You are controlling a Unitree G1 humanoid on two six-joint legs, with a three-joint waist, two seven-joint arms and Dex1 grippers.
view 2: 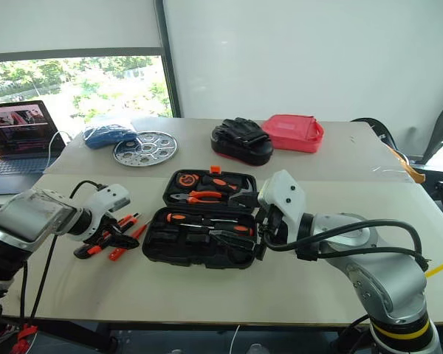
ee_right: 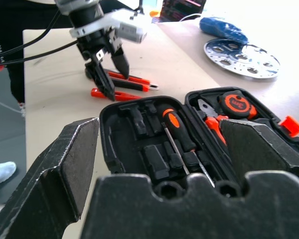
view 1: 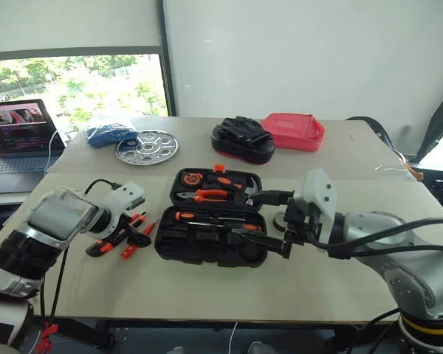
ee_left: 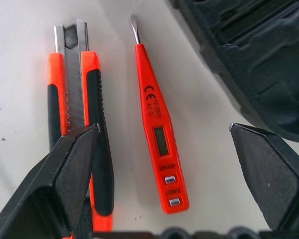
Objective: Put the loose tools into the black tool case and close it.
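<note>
The black tool case (view 1: 210,236) lies open mid-table, a screwdriver (ee_right: 177,129) and pliers (view 1: 210,195) seated in its slots. Left of it on the table lie two loose tools side by side: an orange-black utility knife (ee_left: 92,99) and a slim orange pen-like tool (ee_left: 157,124). My left gripper (view 1: 136,234) points down over them, open, its fingers straddling the pen-like tool, one fingertip (ee_left: 77,149) over the knife. My right gripper (view 1: 277,221) hovers open at the case's right side, nothing between its fingers.
At the back of the table lie a round perforated steel plate (view 1: 147,146), a blue bundle (view 1: 109,134), a black glove heap (view 1: 242,139) and a red pouch (view 1: 295,130). A laptop (view 1: 18,136) stands on a side surface at far left.
</note>
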